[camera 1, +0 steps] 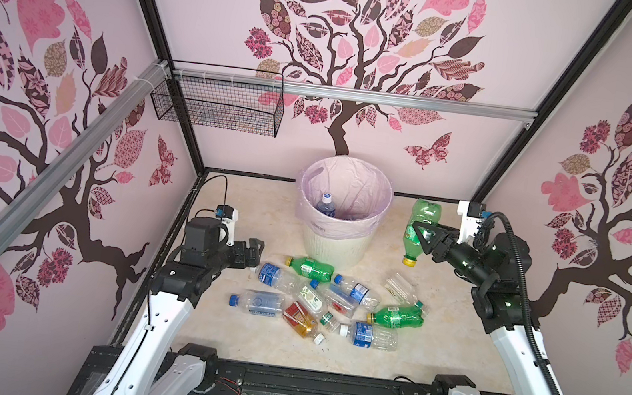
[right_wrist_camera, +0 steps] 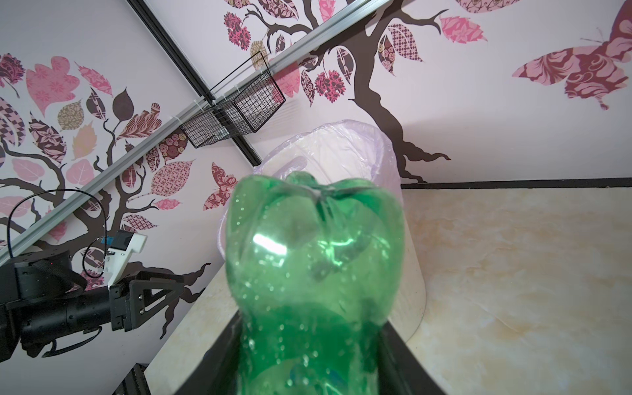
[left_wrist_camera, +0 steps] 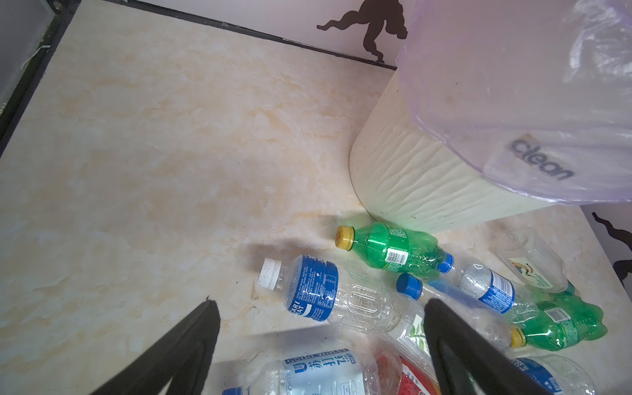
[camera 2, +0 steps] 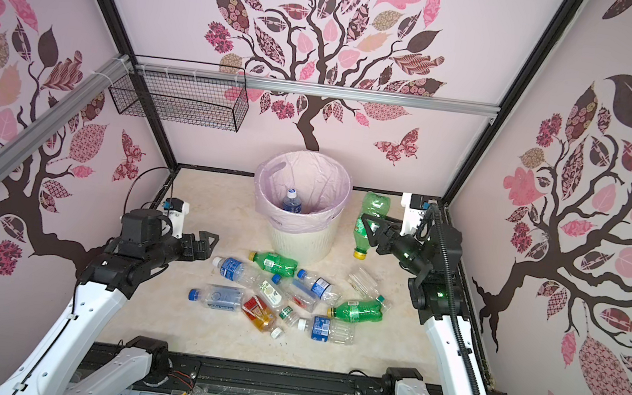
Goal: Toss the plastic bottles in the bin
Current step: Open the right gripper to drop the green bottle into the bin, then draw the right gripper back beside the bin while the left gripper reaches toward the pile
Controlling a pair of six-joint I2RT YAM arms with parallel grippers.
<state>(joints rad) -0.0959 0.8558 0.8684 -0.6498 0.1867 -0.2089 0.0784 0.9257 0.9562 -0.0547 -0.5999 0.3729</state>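
Right gripper (camera 1: 420, 236) is clamped across the labelled middle of a green bottle (camera 1: 425, 213), holding it in the air cap-down. The left gripper (camera 1: 256, 253) hangs empty with its jaws spread wide at the left edge of the litter. On the marbled table (camera 1: 262, 208), the largest thing is the bin (camera 1: 340, 248), cream and ribbed, standing at the back with a pink liner (camera 1: 385, 183) folded over its rim. The held bottle is just beside the bin on its right, not yet over the opening. In front of the bin lies the pile of bottles (camera 1: 327, 296), about a dozen clear, green and amber ones, lying flat and partly overlapping. One blue-capped bottle (camera 1: 326, 204) already stands inside the liner. Smallest is the held bottle's yellow cap (camera 1: 408, 260), pointing down toward the table. This looks like the carry step of the second drop. The next move calls for swinging the bottle across until it is fully over the mouth of the bin before the jaws let go, since a release from here would likely strike the rim or fall outside.
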